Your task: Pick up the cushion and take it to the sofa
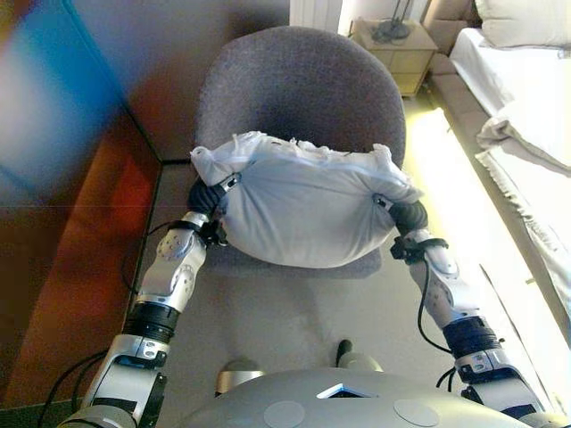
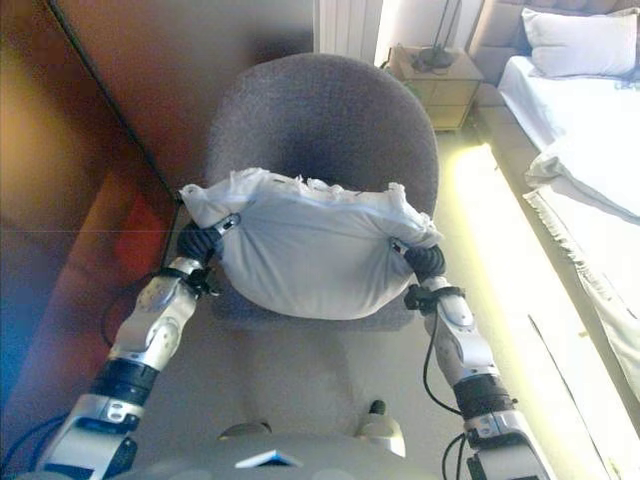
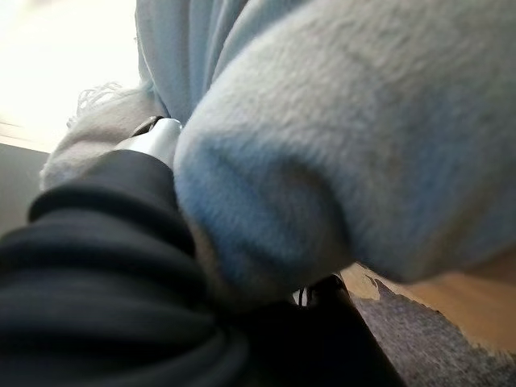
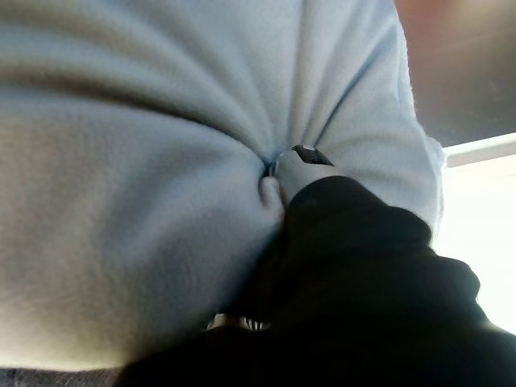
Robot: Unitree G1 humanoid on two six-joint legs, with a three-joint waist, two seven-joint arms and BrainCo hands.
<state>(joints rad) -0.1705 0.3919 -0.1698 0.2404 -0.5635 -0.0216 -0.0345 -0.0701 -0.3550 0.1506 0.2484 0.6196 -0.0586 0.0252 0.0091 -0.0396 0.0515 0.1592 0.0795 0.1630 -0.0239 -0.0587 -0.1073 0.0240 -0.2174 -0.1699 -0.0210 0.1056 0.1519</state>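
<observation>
A pale blue-white cushion [image 1: 303, 209] is held between my two hands, just above the front of the seat of a grey round-backed sofa chair [image 1: 299, 85]. My left hand [image 1: 207, 198] presses into the cushion's left side. My right hand [image 1: 406, 216] presses into its right side. The soft cover bulges around both hands. The left wrist view shows the cushion [image 3: 355, 145] folding over the dark cover of my left hand [image 3: 97, 242]. The right wrist view shows the cloth [image 4: 161, 161] puckered where my right hand [image 4: 347, 266] sinks in.
A bed with white bedding [image 1: 526, 98] runs along the right. A wooden nightstand [image 1: 393, 45] stands at the back right. A dark reddish-brown wooden panel [image 1: 71, 223] lines the left side. Pale carpet [image 1: 294, 312] lies between me and the chair.
</observation>
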